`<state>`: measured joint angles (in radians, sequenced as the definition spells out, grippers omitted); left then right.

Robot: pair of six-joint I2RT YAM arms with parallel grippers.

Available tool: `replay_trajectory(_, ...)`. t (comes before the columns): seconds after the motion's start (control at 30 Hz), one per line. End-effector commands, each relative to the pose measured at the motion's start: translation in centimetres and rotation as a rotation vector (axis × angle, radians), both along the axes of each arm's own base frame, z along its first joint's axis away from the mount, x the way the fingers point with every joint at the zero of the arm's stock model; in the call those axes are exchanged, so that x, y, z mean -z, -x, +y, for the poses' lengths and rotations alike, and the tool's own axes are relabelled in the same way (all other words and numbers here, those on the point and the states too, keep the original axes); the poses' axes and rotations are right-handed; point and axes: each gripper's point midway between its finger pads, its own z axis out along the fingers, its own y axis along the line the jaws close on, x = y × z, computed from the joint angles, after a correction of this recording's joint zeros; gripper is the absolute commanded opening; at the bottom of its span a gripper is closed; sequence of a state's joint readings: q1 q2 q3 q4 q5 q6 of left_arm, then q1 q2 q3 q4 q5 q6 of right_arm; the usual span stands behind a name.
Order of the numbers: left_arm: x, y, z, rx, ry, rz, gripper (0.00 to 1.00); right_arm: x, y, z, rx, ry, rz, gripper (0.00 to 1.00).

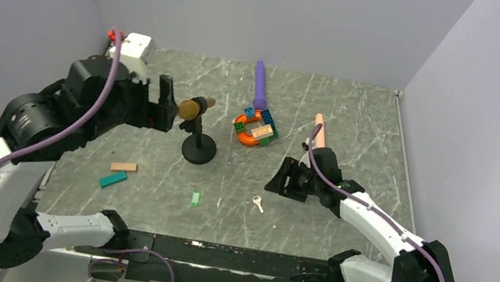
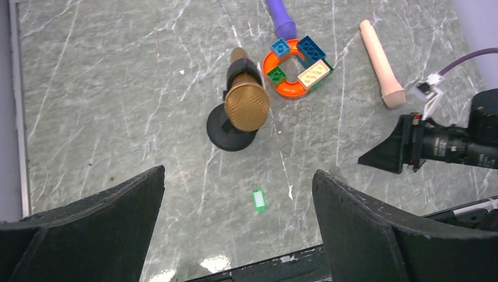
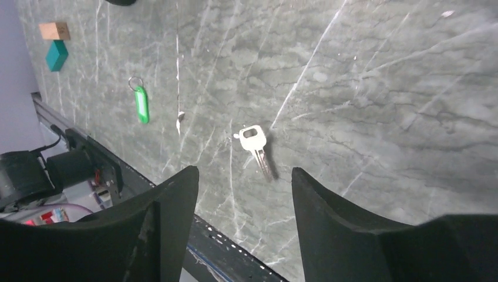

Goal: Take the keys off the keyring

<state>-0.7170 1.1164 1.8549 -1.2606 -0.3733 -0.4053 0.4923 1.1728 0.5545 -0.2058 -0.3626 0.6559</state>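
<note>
The left gripper (image 2: pixel 238 176) and right gripper (image 3: pixel 244 176) are both spread wide, holding nothing. The key (image 3: pixel 256 145) lies well apart from the green tag (image 3: pixel 141 106) and its ring (image 3: pixel 135 82).

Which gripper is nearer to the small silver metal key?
Right. The right gripper hovers open close to the silver metal key; the left gripper is far off, by the gold microphone.

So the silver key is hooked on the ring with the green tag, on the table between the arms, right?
Not hooked: the silver key lies loose, apart from the ring and its green tag, as the right wrist view shows. The rest holds.
</note>
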Motion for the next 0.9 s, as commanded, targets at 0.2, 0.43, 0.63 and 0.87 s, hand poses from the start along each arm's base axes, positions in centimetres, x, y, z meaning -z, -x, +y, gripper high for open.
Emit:
replay_trajectory(0.2,1.3,1.6,3.5,-0.095,-0.025,-0.011,0.99,-10.9,-0.7,-3.0,0.054,0.086,-0.225,0.76)
replay_trajectory(0.43,2.0,2.4,3.2,-0.055,0.020,-0.042,0.99,-18.8,-0.7,-4.4,0.056,0.100,-0.400,0.99)
replay_trajectory(0.63,1.5,2.5,0.2,0.115,0.095,-0.117,1.00,-24.9,-0.2,-5.0,0.129,0.012,-0.506,1.00)
replay_trajectory(0.87,0.7,1.3,-3.1,0.204,0.221,-0.208,0.99,-29.4,0.6,-5.2,0.222,-0.131,-0.541,1.00)
